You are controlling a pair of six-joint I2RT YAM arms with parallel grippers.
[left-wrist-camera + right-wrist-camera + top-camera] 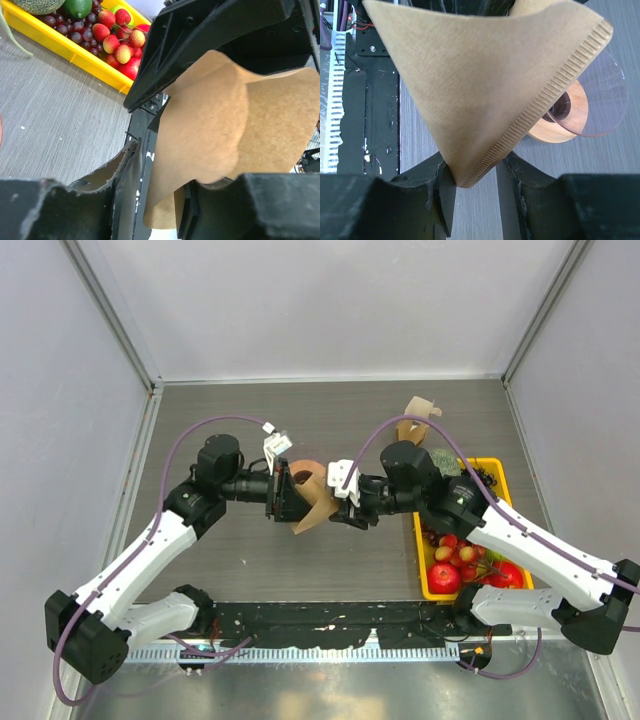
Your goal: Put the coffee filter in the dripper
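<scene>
- The coffee filter (470, 85) is up off the table, held in the air between the two arms where they meet mid-table. It is an open tan paper cone, with its crimped seam running down one edge to the point.
- The right gripper (472, 195) has its fingers drawn in on either side of the cone's point, but they still stand partly open, not pinching it.
- The left gripper (165, 200) faces the filter from the other side. Its jaws stand partly apart with the paper's wide edge between them. One finger (100, 195) shows a dark gap beside the paper, while the paper's lower edge runs behind the other finger.
- The dripper (572, 122) sits on the table just behind the filter in the right wrist view. Its wooden collar and dark hole are turned toward that camera, with the clear glass cone beyond. The filter is not in it.
- A yellow tray (65, 50) of red fruit and grapes lies on the table (250, 560) beside the right arm.
- A bunch of brown filters (415, 420) stands farther back.
</scene>
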